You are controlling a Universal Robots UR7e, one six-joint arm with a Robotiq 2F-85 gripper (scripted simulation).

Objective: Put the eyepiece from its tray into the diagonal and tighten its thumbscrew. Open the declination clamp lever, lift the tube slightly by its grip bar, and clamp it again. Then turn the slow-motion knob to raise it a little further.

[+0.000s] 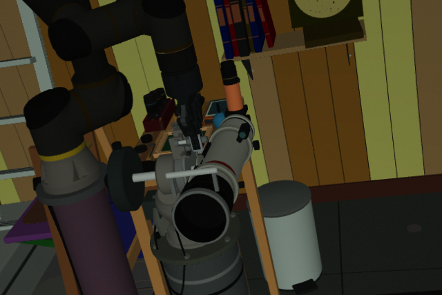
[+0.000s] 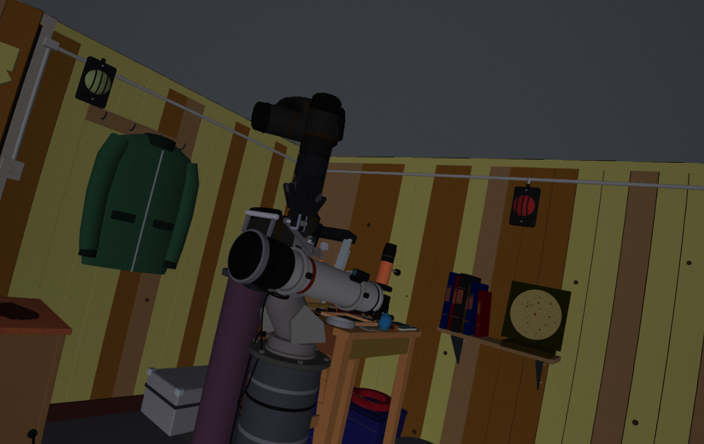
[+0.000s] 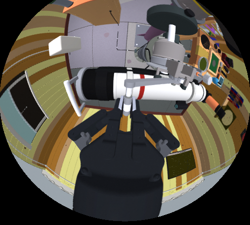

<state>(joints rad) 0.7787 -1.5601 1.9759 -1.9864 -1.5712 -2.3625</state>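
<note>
The eyepiece tray point(image 1: 163, 143) on the side table is partly hidden behind the mount and my arm. The orange eyepiece point(image 1: 232, 86) stands upright in the diagonal at the rear of the white telescope tube point(image 3: 154, 88). A grey declination clamp lever point(image 3: 147, 82) runs along the tube from the mount head, ending in a white handle point(image 3: 127, 104). My gripper point(image 3: 127, 108) is above the mount and I have the lever's white handle clamped between my fingers. The grip bar point(image 1: 191, 172) crosses the tube near its dark front opening.
Behind the mount a wooden side table point(image 2: 368, 334) carries small accessories, and a shelf with books point(image 1: 244, 13) and a star chart hangs on the plank wall. A counterweight disc point(image 1: 125, 179) juts left of the mount. A white pedal bin point(image 1: 291, 233) stands on the floor to the right.
</note>
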